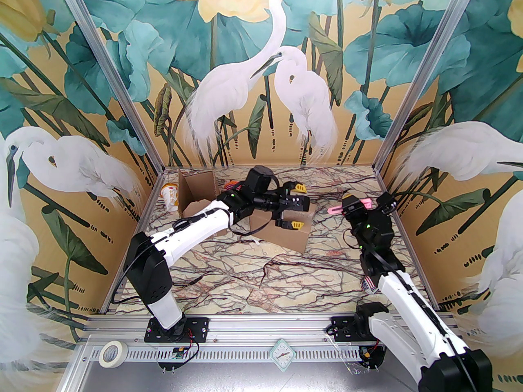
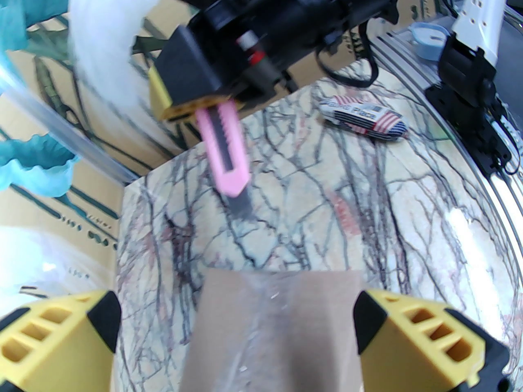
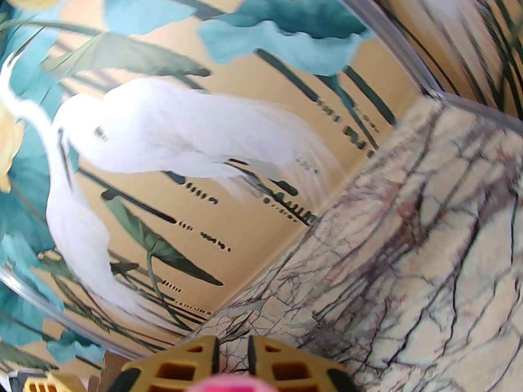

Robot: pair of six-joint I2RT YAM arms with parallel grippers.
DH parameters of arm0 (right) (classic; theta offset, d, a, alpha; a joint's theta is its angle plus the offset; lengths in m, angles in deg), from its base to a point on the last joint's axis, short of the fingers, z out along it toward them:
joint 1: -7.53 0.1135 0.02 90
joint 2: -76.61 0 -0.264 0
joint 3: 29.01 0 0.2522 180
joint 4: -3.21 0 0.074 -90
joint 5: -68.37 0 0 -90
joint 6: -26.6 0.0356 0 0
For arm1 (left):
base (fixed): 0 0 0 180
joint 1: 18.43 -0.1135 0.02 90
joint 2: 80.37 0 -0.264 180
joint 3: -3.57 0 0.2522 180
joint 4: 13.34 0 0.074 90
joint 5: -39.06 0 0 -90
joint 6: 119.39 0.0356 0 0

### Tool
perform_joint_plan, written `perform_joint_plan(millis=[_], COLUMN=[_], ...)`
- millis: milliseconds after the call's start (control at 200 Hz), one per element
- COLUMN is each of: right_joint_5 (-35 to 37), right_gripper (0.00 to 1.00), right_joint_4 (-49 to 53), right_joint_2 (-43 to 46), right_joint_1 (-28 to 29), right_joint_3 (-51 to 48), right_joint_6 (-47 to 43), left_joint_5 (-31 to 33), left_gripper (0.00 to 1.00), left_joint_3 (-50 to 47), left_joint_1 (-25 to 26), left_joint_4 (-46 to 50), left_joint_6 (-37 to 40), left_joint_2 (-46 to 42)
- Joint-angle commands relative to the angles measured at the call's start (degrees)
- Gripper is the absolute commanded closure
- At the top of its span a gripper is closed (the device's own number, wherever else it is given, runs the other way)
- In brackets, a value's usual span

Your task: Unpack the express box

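The express box (image 1: pixel 292 235) is a closed brown cardboard box with clear tape along its top seam, standing mid-table. My left gripper (image 1: pixel 298 206) hovers over its top, jaws wide open, one yellow finger on each side. In the left wrist view the taped box top (image 2: pixel 278 333) lies between the spread fingers (image 2: pixel 433 333) of my left gripper (image 2: pixel 237 321). To the right of the box, my right gripper (image 1: pixel 353 206) is shut on a pink utility knife (image 1: pixel 336 209). The knife (image 2: pixel 226 153) has its blade out, pointing towards the box. In the right wrist view, my right gripper (image 3: pixel 231 347) shows the knife's pink body (image 3: pixel 229 384) between its nearly closed fingers.
An opened cardboard box (image 1: pixel 200 194) stands at the back left with a noodle cup (image 1: pixel 171 196) beside it. A stars-and-stripes packet (image 1: pixel 369 285) lies by the right arm, also seen from the left wrist as a packet (image 2: pixel 363 116). Painted walls enclose the marble table (image 1: pixel 261 284).
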Motion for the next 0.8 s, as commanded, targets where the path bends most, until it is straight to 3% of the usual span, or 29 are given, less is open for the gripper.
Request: perform_joint_plan(millis=[0,790], right_joint_5=[7.55,6.32], right_gripper=[1.0,1.0], right_joint_4=[-4.17,-22.57], right_joint_2=[-0.67,-11.99], right_joint_1=[0.95,2.03], right_joint_3=[-3.17,-5.55], right_joint_6=[7.73,11.43], left_joint_5=[1.69,4.18], left_gripper=[0.01,0.01], left_joint_3=[-0.6,-3.23], left_joint_1=[0.18,0.92], left_joint_4=[3.56,6.09], left_joint_6=[2.26,1.98], left_joint_2=[2.08,5.65])
